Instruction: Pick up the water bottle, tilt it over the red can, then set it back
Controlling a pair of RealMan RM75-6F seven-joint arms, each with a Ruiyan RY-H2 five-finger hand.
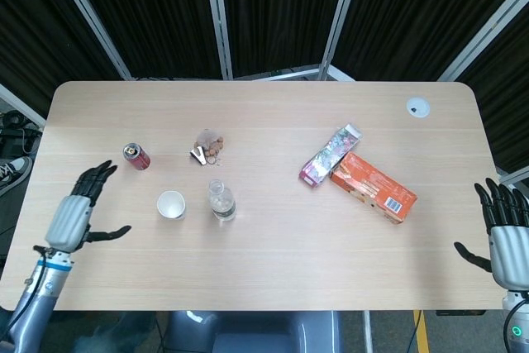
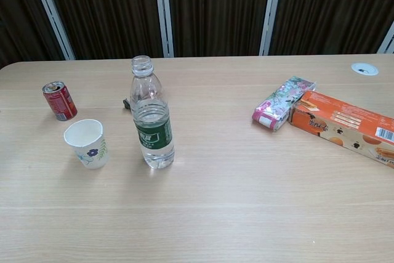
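The clear water bottle [image 1: 221, 202] [image 2: 151, 117], uncapped with a green label, stands upright near the table's middle left. The red can [image 1: 136, 155] [image 2: 60, 100] stands upright to its far left. My left hand [image 1: 80, 207] hovers over the table's left part, fingers spread and empty, well left of the bottle and below the can. My right hand [image 1: 505, 233] is off the table's right edge, fingers spread, holding nothing. Neither hand shows in the chest view.
A white paper cup [image 1: 171, 204] [image 2: 87, 143] stands between bottle and can. Small clutter [image 1: 209, 148] lies behind the bottle. A floral pouch [image 1: 330, 155] [image 2: 283, 102] and an orange box [image 1: 374, 187] [image 2: 342, 126] lie at right. A white grommet [image 1: 417, 107] sits at far right.
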